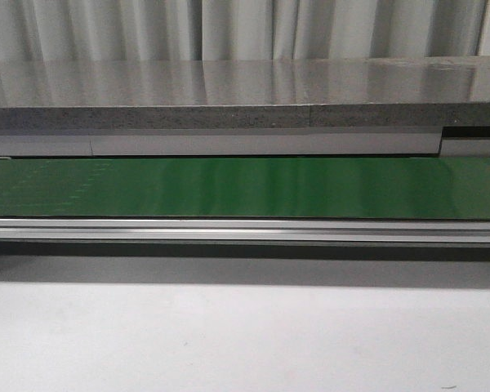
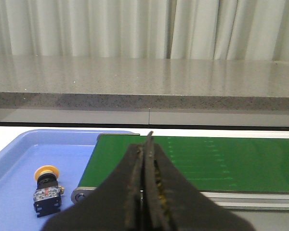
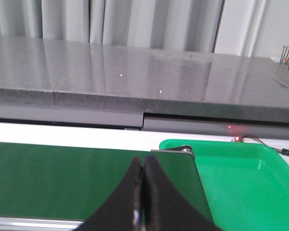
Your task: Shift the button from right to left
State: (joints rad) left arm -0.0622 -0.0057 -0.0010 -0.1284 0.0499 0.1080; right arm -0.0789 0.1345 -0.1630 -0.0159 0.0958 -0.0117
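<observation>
The button (image 2: 46, 189), with a yellow-orange cap and a black body, lies in the blue tray (image 2: 19, 159) beside the end of the green belt (image 2: 207, 161); it shows only in the left wrist view. My left gripper (image 2: 147, 144) is shut and empty, over the belt's end, apart from the button. My right gripper (image 3: 143, 166) is shut and empty, over the other end of the belt (image 3: 62, 178), next to the green tray (image 3: 245, 178). In the front view the belt (image 1: 245, 188) carries nothing and neither gripper shows.
A grey stone-like counter (image 1: 229, 94) runs behind the belt, with curtains behind it. An aluminium rail (image 1: 245, 230) edges the belt's front. The white table (image 1: 245, 335) lies in front. A red light (image 3: 237, 138) glows at the green tray's far edge.
</observation>
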